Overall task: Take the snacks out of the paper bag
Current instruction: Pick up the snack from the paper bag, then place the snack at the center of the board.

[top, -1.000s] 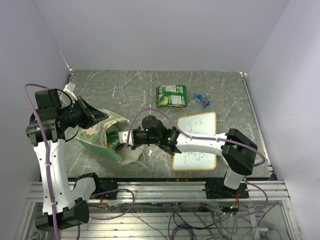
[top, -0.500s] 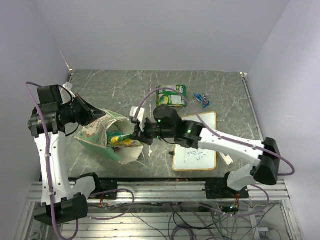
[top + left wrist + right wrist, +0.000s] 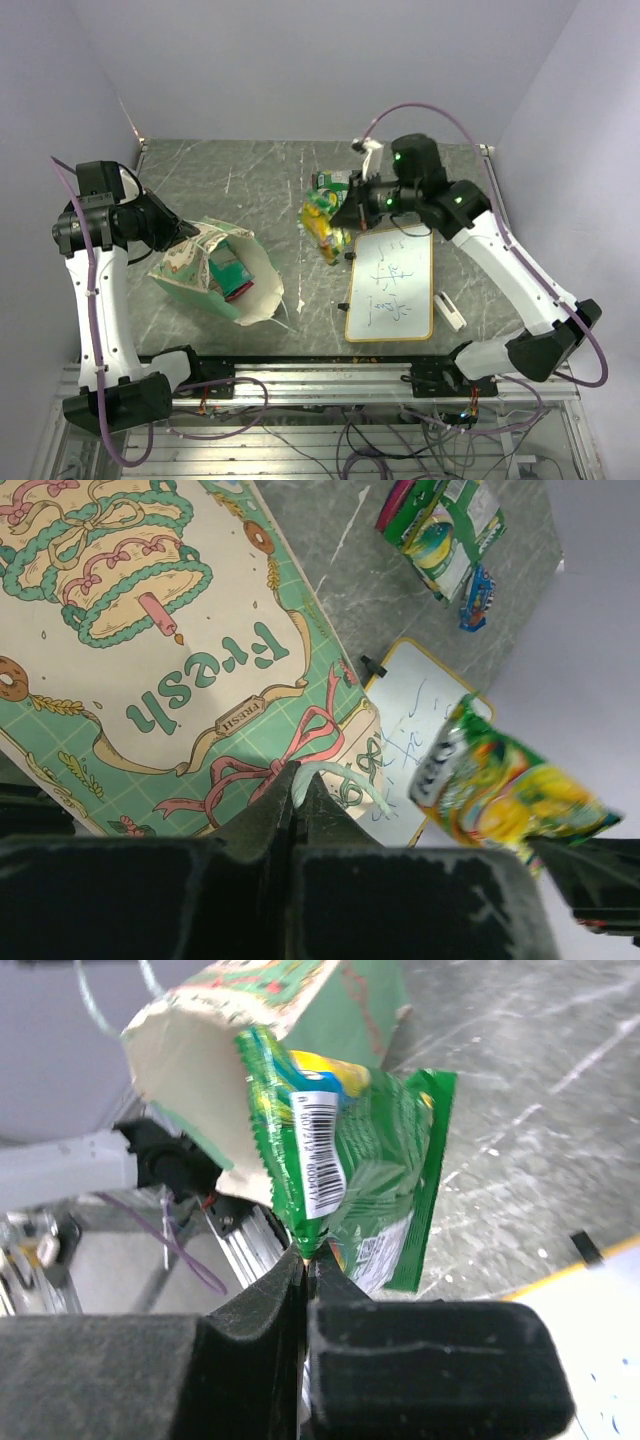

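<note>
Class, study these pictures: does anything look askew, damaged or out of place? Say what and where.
The bag lies tipped on its side at the table's left. Its mouth is crumpled and splayed open, and its upper side is pinched by the left fingers. The green packet dangles in mid-air from the right fingers.

- Robot lab test cell, going by what I see from my remote station.
- Plain pale walls (image 3: 320, 70) box in a grey marbled tabletop (image 3: 250, 180) on three sides.
- Aluminium frame rail (image 3: 330, 385) runs along the near edge. My two arms are bolted there: left arm (image 3: 100, 310), right arm (image 3: 515, 275).
- Loose cables (image 3: 352, 440) tangle below the rail.
- A scribbled whiteboard (image 3: 392, 285) lies flat on the tabletop.
</note>
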